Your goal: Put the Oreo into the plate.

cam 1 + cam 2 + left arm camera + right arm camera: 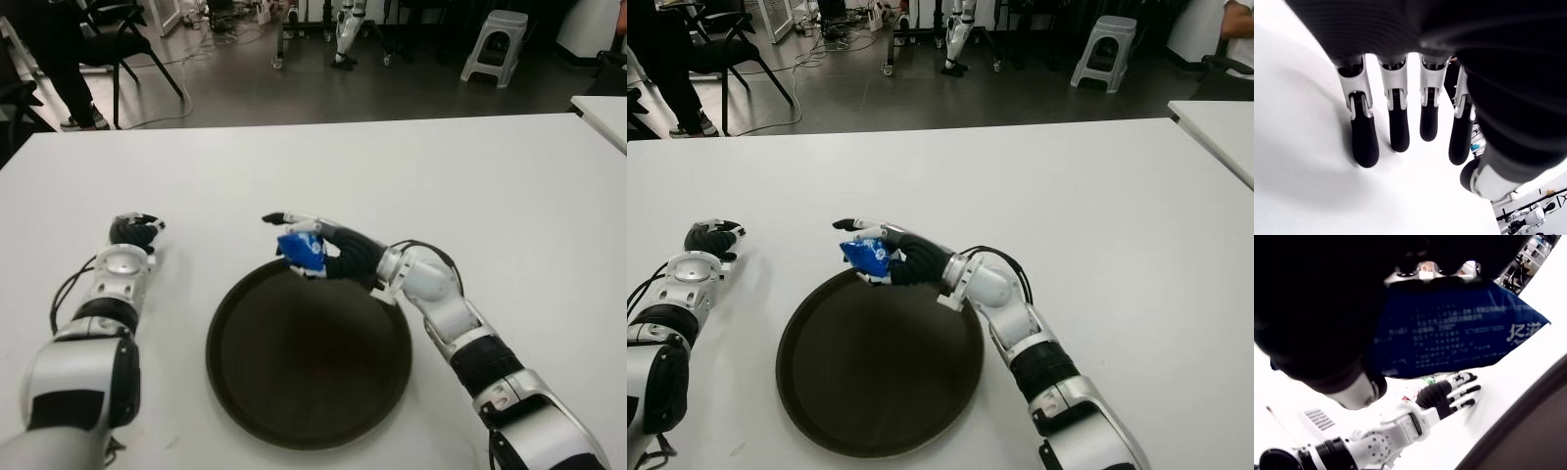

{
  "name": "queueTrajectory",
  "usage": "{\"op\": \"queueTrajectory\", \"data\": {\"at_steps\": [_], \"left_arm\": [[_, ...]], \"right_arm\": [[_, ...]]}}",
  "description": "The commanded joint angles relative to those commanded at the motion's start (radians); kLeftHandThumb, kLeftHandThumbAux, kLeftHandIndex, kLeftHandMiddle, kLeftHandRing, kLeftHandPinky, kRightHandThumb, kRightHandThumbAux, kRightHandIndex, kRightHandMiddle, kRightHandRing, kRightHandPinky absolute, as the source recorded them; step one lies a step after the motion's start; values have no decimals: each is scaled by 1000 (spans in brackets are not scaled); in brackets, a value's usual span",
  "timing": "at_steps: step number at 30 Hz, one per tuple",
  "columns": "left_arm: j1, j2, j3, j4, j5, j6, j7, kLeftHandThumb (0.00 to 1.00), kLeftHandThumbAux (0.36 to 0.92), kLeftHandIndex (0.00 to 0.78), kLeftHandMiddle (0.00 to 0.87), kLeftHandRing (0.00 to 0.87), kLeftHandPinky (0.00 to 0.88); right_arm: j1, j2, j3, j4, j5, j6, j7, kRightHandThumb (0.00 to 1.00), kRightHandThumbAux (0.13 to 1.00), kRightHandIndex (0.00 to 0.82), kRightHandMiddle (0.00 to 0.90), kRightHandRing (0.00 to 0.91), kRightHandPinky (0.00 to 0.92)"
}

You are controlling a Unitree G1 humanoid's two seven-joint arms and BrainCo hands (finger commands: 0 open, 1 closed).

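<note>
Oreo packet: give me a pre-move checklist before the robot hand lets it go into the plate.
1. Grasp: the right robot hand is closed on the blue Oreo packet, confirmed in its wrist view. Ok.
2. Position: the packet sits over the plate's far rim, not over its middle. Not ok; move inward first.
3. Landing area: the plate's dark inside shows nothing in it. Ok.
4. Left robot hand: beside the plate on the robot's left, fingers spread, holding nothing, out of the path. Ok.
5. Height of the packet above the plate: cannot tell.
</note>
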Motion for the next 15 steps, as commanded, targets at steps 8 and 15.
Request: {"op": "queueTrajectory", "data": {"at_steps": [8,15], "left_arm": [[-1,2,-6,0,5,0,-2,686,717,403,181,218,228],[-1,3,-12,0,10,0,-3,687,718,404,191,222,220]], "right_arm": [[-7,2,0,29,-36,-41,-31,703,720,419,104,43,0],[-12,-8,5,36,-84,-43,-69,702,720,420,100,34,0]]}}
